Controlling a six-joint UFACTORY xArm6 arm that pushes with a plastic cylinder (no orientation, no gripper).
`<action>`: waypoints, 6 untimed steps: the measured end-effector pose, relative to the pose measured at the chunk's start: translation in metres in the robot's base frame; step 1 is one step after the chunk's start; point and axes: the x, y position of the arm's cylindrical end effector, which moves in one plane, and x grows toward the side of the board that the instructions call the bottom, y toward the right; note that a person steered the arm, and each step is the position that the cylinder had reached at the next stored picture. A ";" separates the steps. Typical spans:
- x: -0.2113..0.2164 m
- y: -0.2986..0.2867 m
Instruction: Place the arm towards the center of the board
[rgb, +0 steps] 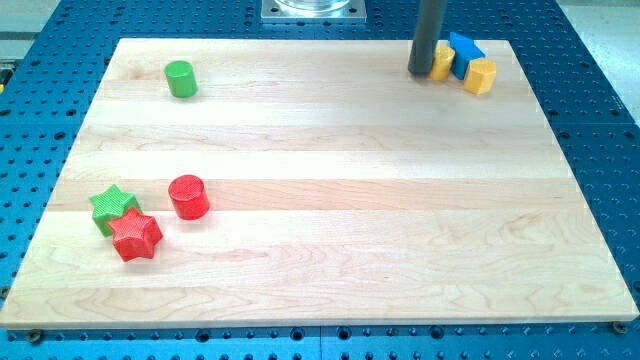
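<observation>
My tip (421, 70) rests on the wooden board (330, 190) near its top right corner. It stands just left of a yellow block (441, 61), touching or nearly touching it. A blue block (465, 50) lies right of that, and a second yellow block (481, 76) sits at the blue one's lower right. A green cylinder (181, 78) stands at the top left. A red cylinder (188, 196), a green star (113, 206) and a red star (136, 235) cluster at the bottom left.
The board lies on a blue perforated table (600, 120). A metal mount (314, 9) shows at the view's top edge.
</observation>
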 end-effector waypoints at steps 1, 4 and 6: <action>0.040 -0.054; 0.086 -0.111; 0.086 -0.111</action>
